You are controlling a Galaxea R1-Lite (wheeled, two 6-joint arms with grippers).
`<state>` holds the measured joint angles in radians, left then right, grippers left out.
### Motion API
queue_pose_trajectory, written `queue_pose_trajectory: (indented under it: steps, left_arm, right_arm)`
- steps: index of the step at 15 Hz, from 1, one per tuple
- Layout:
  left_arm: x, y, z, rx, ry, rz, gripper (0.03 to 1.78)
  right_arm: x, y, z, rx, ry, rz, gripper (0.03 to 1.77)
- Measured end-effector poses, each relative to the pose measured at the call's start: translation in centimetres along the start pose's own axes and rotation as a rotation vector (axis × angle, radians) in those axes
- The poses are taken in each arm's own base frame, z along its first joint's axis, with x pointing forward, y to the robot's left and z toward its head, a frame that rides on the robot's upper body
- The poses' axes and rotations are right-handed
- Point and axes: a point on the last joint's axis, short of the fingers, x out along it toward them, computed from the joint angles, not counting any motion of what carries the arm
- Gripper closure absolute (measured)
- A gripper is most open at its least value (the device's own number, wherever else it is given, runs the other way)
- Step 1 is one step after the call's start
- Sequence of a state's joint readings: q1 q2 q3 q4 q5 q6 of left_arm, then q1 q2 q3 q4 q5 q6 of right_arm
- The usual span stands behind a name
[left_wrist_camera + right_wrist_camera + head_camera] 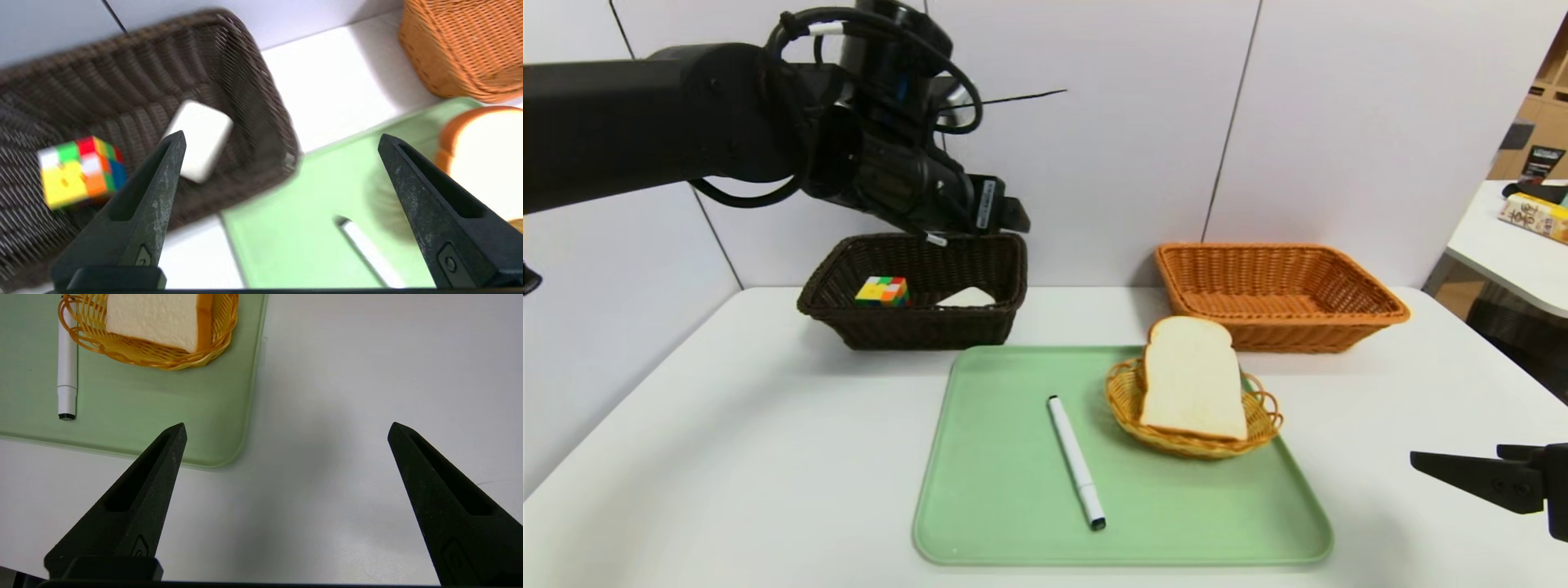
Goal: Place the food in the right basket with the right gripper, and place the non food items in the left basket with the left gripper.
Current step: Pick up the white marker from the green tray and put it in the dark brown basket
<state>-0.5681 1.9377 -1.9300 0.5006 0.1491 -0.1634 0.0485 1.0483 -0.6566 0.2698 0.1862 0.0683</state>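
Left tool hangs with its jaws spread wide and nothing between them, above the right end of the dark left basket. Inside that basket lie a coloured puzzle cube and a white block, so two non-food items appear sorted. A white marker pen lies on the green tray, apart from everything else, and is the one non-food item left for this arm. Beside it on the tray, a slice of bread leans in a small woven dish; it is the food, not yet moved. Beyond it the orange right basket holds nothing. Right tool is parked low over bare worktop near the tray's corner, jaws wide and carrying nothing. By my reckoning the task is about half done.
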Motion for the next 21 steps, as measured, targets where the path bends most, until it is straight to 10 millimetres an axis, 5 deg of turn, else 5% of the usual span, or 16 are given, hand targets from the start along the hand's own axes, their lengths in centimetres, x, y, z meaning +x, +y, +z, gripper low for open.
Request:
queue_pose_trajectory:
  steps: [8, 21]
  left_arm:
    - [-1.9, -7.1, -4.2, -0.209, 0.167, 0.137, 0.13]
    - [3.1, -12.3, -11.4, -0.148, 0.396, 0.225, 0.12]
  right_arm:
    - [0.0, 0.0, -0.1, 0.000, 0.002, -0.001, 0.10]
    - [-0.3, -0.4, -0.3, 0.034, -0.011, -0.025, 0.10]
